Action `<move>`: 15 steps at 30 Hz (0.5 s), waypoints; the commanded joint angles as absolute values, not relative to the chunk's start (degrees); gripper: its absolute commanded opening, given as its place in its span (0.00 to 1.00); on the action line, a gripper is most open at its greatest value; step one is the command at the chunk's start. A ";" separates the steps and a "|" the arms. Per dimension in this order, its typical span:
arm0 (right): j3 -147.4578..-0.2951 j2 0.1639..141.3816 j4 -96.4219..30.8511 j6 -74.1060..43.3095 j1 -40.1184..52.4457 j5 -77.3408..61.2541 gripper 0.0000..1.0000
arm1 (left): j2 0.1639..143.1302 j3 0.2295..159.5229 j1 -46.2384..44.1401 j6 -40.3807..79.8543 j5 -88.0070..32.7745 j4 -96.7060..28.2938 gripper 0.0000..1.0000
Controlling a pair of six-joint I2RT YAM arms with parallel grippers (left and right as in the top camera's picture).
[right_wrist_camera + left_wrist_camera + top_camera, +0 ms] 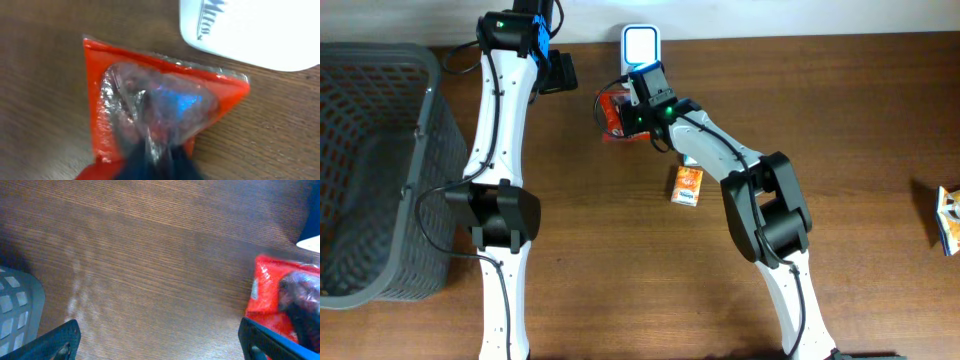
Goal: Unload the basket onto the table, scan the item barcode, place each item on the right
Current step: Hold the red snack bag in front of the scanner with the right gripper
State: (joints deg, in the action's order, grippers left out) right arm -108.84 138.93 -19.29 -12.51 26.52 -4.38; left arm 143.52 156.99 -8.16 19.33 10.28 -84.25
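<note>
In the presenting step, the right hand, pinched shut on the red packet, holds it just beside the white scanner; next its barcode likely needs turning to the scanner face, while the left hand hangs wide open, empty.
</note>
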 commanded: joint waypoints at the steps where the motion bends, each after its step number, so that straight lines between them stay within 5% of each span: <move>1: -108.81 139.70 -20.75 -12.53 27.00 -5.63 0.04 | 143.59 157.16 -7.81 19.92 9.89 -84.31 0.99; 15: -118.67 129.12 -14.81 -12.53 25.08 7.84 0.04 | 143.59 157.16 -7.81 19.92 9.89 -84.31 0.99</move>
